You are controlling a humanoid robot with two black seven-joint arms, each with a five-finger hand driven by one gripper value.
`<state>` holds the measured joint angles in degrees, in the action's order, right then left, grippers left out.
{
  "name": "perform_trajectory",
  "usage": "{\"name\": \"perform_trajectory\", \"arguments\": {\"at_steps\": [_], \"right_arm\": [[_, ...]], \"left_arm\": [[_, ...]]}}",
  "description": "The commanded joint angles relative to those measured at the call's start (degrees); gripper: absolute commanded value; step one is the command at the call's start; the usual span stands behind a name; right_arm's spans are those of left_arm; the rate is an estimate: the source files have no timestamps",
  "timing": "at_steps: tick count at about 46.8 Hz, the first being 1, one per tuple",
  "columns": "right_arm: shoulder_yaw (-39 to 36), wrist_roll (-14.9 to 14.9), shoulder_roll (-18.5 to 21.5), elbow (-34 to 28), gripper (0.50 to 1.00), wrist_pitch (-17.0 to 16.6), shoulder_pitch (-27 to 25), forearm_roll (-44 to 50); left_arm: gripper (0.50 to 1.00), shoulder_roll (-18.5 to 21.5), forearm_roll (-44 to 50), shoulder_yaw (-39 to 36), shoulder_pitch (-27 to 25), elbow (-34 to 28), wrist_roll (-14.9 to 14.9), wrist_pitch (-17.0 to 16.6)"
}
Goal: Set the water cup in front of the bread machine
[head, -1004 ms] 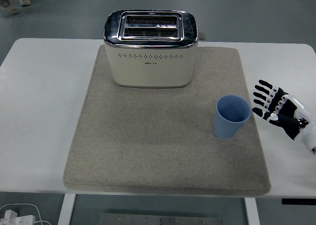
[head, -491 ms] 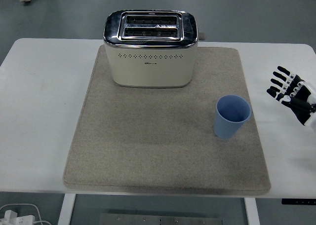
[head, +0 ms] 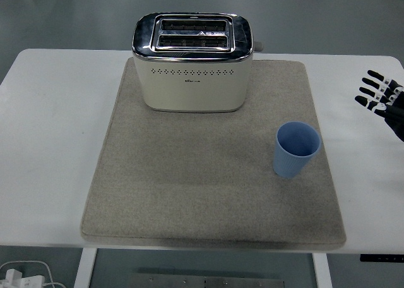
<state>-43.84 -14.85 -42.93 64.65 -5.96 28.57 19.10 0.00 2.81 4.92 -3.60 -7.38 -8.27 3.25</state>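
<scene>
The blue cup [head: 297,150] is seen upright, well apart from the right hand [head: 384,102], whose fingers [head: 372,89] are spread, empty.

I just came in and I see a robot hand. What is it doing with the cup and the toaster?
Nothing is being held right now. The robot's right hand has pulled back to the table's right edge, fingers spread and empty. The light blue plastic cup stands upright on the grey felt mat, off to the right of the cream and chrome toaster, not yet in front of it.
</scene>
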Motion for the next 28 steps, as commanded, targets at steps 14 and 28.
{"name": "perform_trajectory", "arguments": {"at_steps": [14, 28], "right_arm": [[1.7, 2.2, -0.3, 0.2, 0.924, -4.8, 1.0, 8.1], [2.6, -6.1, -2.4, 5.6, 0.926, -8.1, -0.6, 10.9]], "left_arm": [[1.000, 0.0, 0.0, 0.0, 0.0, 0.0, 0.0, 0.0], [1.000, 0.0, 0.0, 0.0, 0.0, 0.0, 0.0, 0.0]]}}
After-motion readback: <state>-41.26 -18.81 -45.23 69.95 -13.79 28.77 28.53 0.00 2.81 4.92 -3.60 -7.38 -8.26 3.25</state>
